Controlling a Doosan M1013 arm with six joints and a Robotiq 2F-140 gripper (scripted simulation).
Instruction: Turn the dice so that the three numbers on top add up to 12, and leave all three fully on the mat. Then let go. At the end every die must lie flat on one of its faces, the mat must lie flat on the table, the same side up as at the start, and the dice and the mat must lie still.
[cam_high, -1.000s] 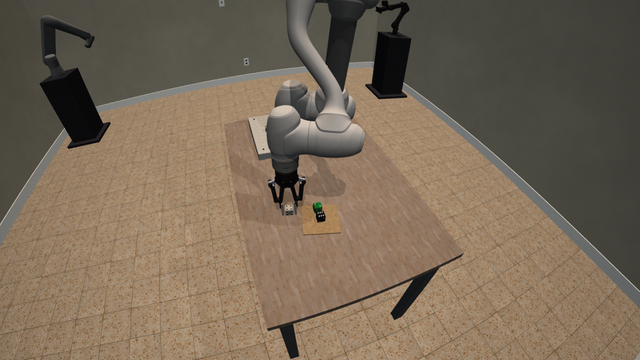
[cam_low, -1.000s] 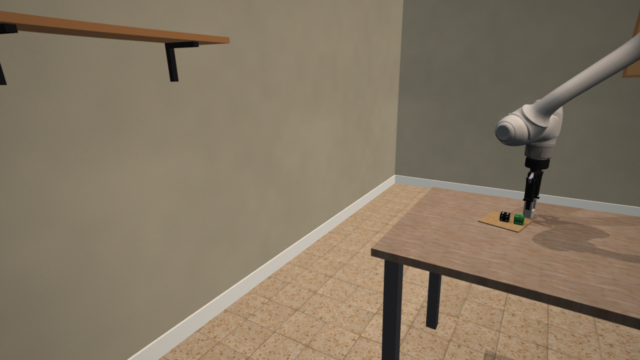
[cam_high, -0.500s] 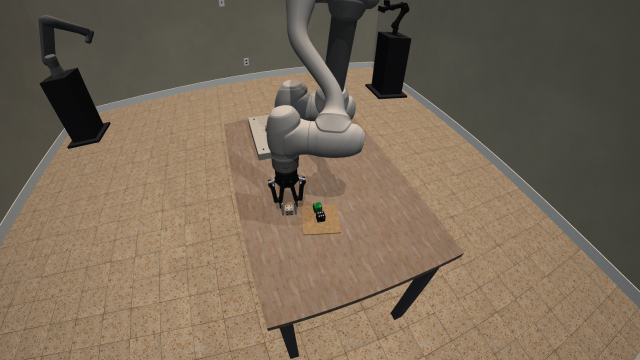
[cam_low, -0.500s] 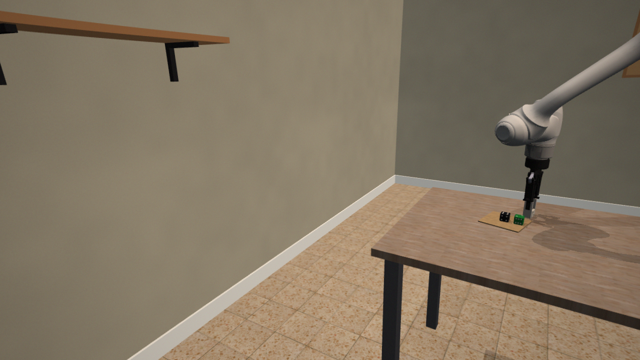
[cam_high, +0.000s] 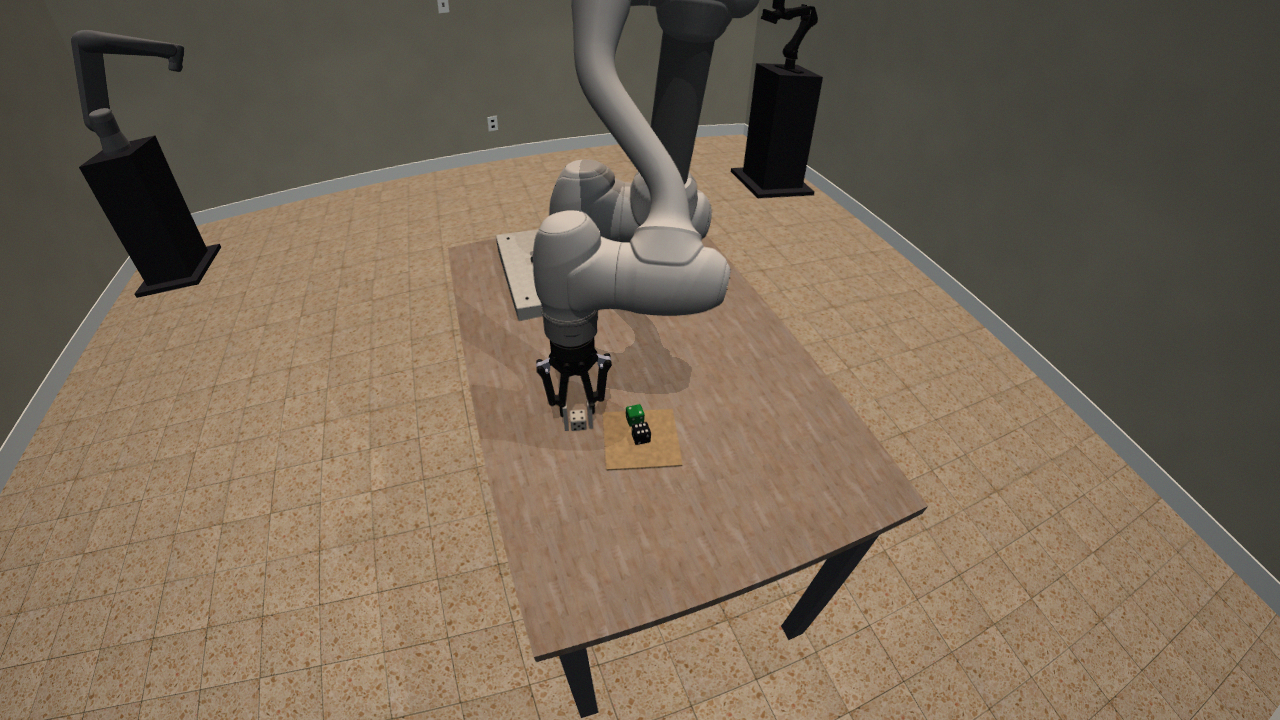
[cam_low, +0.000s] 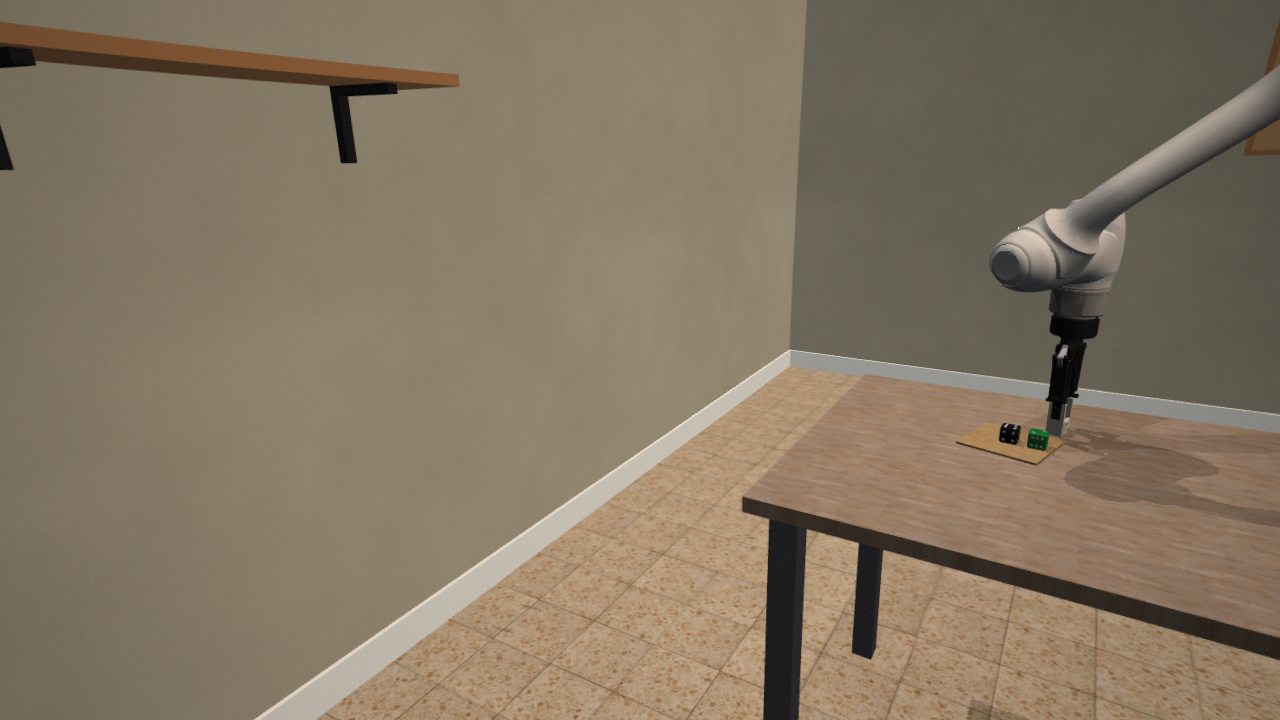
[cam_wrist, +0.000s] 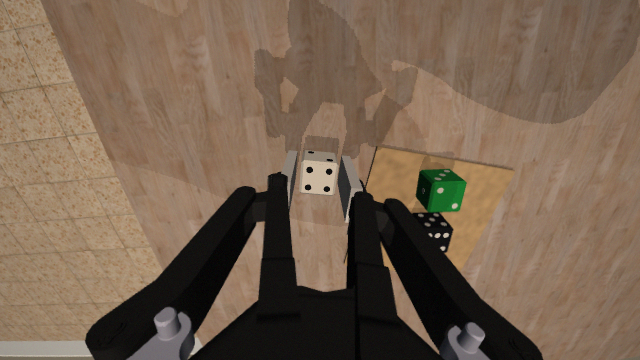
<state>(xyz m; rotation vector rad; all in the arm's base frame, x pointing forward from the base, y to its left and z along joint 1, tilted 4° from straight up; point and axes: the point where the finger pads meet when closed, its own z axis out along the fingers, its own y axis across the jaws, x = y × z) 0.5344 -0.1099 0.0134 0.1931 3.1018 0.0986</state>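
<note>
The white die (cam_high: 578, 420) (cam_wrist: 318, 177) lies flat on the table just left of the mat (cam_high: 662, 453) (cam_low: 980, 441) (cam_wrist: 485, 200), four pips up. My gripper (cam_high: 578, 422) (cam_low: 1058, 428) (cam_wrist: 318, 167) is open, pointing down with its fingertips on either side of that die. The wrist view shows a gap on both sides. The green die (cam_high: 634, 413) (cam_low: 1037, 439) (cam_wrist: 441, 191) lies on the mat near its back edge, two pips up. The black die (cam_high: 640, 433) (cam_low: 1009, 433) (cam_wrist: 434, 229) lies beside it on the mat, six pips up; a finger linkage partly hides it in the wrist view.
The wooden table (cam_high: 742, 537) (cam_low: 939, 510) carries the mat and dice; its left edge runs near the white die. A pale base plate (cam_high: 520, 291) lies at the back of the table under the arm. Two black pedestals (cam_high: 147, 214) (cam_high: 781, 129) with small arms stand on the floor away from the table.
</note>
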